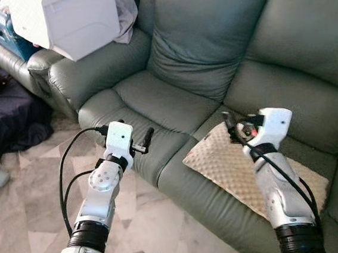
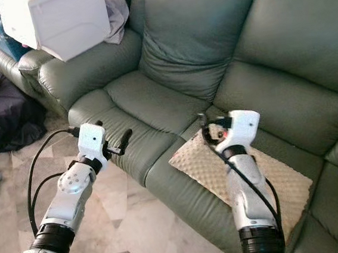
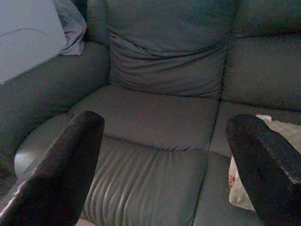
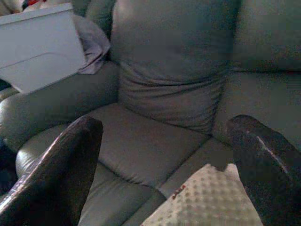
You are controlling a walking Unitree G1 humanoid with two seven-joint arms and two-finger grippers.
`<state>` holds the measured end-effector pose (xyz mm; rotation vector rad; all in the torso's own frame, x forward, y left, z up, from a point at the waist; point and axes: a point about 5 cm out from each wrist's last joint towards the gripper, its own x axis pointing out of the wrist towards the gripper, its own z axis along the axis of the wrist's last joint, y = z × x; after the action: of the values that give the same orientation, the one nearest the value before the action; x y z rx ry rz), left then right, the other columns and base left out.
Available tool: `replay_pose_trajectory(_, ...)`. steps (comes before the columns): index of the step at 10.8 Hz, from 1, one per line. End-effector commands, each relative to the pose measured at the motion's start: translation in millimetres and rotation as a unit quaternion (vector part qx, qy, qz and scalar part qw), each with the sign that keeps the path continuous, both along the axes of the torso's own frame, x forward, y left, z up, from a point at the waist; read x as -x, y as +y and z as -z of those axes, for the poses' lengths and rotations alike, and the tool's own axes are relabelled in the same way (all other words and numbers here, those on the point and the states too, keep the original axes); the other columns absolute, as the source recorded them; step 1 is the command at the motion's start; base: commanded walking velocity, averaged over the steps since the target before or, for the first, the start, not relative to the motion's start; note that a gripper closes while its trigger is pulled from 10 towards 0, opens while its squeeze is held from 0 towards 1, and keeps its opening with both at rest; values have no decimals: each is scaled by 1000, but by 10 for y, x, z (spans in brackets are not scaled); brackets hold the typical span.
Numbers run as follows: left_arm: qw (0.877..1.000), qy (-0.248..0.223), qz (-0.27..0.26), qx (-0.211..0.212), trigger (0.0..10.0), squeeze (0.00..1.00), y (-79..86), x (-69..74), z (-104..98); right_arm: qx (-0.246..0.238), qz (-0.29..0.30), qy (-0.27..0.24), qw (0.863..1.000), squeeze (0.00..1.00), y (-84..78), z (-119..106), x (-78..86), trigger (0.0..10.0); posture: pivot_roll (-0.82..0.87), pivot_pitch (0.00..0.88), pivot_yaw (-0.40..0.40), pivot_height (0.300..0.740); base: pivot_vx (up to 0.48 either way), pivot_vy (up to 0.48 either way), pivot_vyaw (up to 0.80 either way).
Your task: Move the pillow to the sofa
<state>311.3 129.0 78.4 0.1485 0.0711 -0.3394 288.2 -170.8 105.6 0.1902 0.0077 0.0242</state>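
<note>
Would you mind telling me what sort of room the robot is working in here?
Most likely a home living room: a large grey-green leather sofa with a beige pillow on its seat, a pale tiled floor, and a white box on the armrest.

Both head views are evenly and softly lit, with daylight-like brightness and no hard shadows. The white box (image 1: pixel 66 20) at the sofa's (image 1: pixel 173 105) left arm is overexposed, its upper faces washed out to plain white. The leather shows a mild sheen along the front edge of the seat cushions, and the pale floor (image 1: pixel 34 217) reflects faintly. Focus is fair, slightly soft towards the corners. Both wrist views are much dimmer, grainy and bluish. There the black fingers (image 3: pixel 56 174) of the left tool and the fingers (image 4: pixel 268 169) of the right tool loom close and blurred, and the white box and the pillow (image 4: pixel 211 202) stand out as the brightest patches.
</note>
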Motion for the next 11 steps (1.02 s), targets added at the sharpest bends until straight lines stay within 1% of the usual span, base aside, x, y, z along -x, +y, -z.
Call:
replay_pose_trajectory(1,1000,-12,5,-6,10000,0,-22,-61,-71,-4,0,12,1000,0,-8,45,25,10000,-97,0,6,740,0,0,-800)
replay_pose_trajectory(4,1000,-13,8,-1,10000,0,-31,-60,-79,-1,-2,15,1000,0,-2,50,19,10000,-92,0,4,740,0,0,-800)
replay_pose_trajectory(7,1000,-15,8,7,10000,0,17,-87,-111,0,-4,16,1000,0,6,62,23,10000,-88,0,3,740,0,0,-800)
replay_pose_trajectory(9,1000,-14,11,11,10000,0,5,-85,-112,0,-4,18,1000,0,7,70,30,10000,-90,0,4,740,0,0,-800)
replay_pose_trajectory(11,1000,-15,13,4,10000,0,-19,-73,-95,5,-4,23,1000,0,11,82,20,10000,-89,0,5,740,0,313,-794)
